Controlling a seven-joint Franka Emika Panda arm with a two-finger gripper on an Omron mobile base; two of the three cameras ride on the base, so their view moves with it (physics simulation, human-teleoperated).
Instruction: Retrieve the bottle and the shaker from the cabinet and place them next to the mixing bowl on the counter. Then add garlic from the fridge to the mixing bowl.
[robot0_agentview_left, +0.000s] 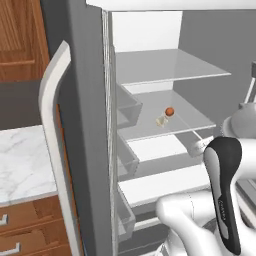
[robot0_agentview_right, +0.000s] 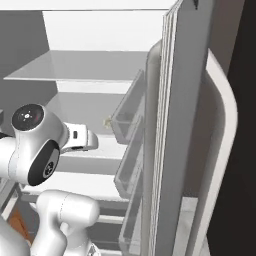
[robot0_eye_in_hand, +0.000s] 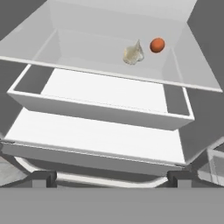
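The fridge (robot0_agentview_left: 87, 100) stands open, its two doors swung to the left and right, each with a long pale handle (robot0_agentview_left: 52, 150). The garlic (robot0_eye_in_hand: 133, 54), a small off-white bulb, lies on a translucent shelf (robot0_eye_in_hand: 87, 48) inside, beside a small orange ball (robot0_eye_in_hand: 157, 44). The garlic (robot0_agentview_left: 161, 120) sits at mid height in the left base view and peeks past the door bins as garlic (robot0_agentview_right: 107, 121) in the right base view. My gripper (robot0_eye_in_hand: 111, 179) is open, below and in front of that shelf, empty. The bottle, the shaker and the mixing bowl are out of view.
A white drawer (robot0_eye_in_hand: 100, 107) and a lower shelf lie under the garlic's shelf. Door bins (robot0_agentview_left: 127, 112) line the open doors. The marble counter (robot0_agentview_left: 22, 165) over wooden drawers (robot0_agentview_left: 20, 225) is left of the fridge, with a wooden cabinet (robot0_agentview_left: 20, 35) above.
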